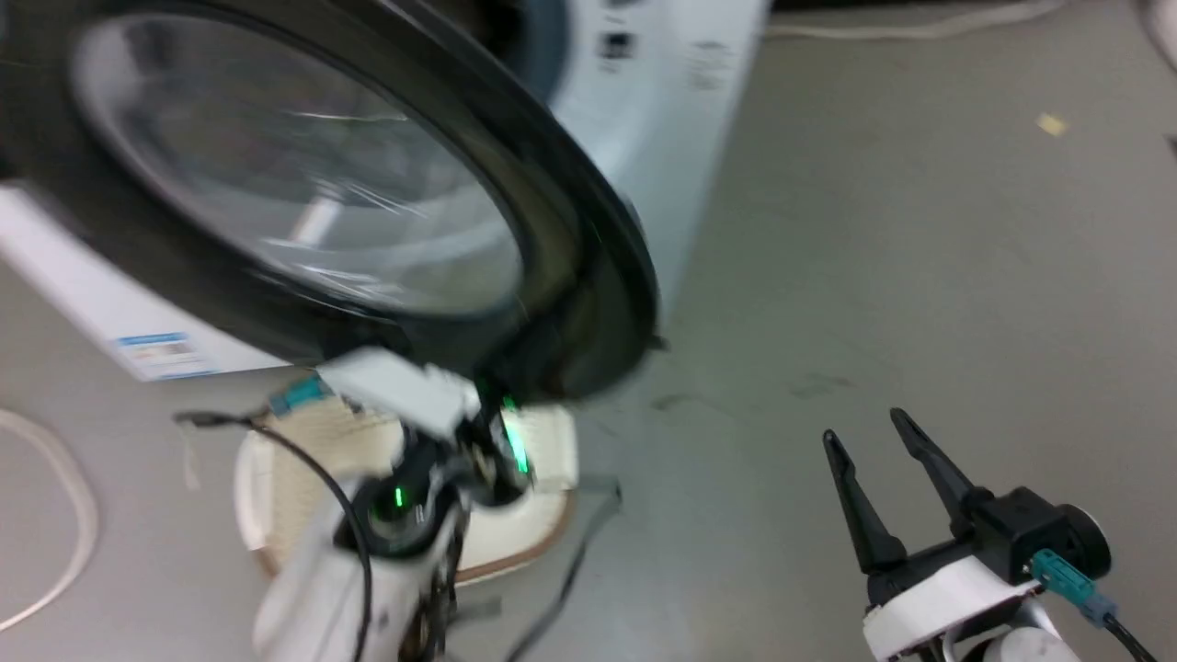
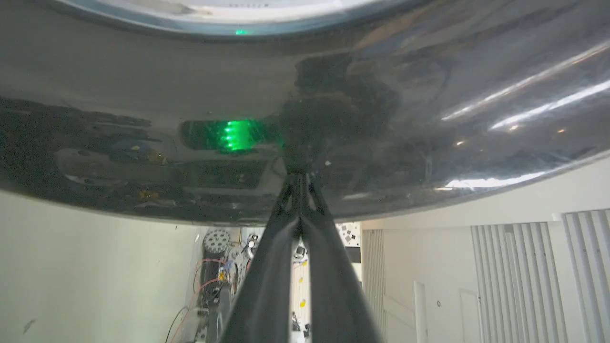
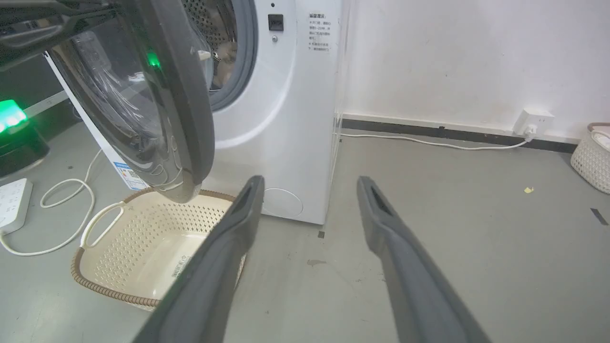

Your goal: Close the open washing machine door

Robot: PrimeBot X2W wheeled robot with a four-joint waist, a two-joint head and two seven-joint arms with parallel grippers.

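Left gripper [image 2: 298, 174] pinched narrow and empty, tips against the washing machine door [image 1: 588, 276] on its glossy rim. Tips may skid off, leaving door ajar. Right gripper [image 1: 862, 426] wide, empty.

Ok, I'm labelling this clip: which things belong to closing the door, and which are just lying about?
Job: door; washing machine; left end effector, shut, tips against the door's black rim.
Lying about: basket below the door; power strip; second basket by the wall; right end effector, open, idle.
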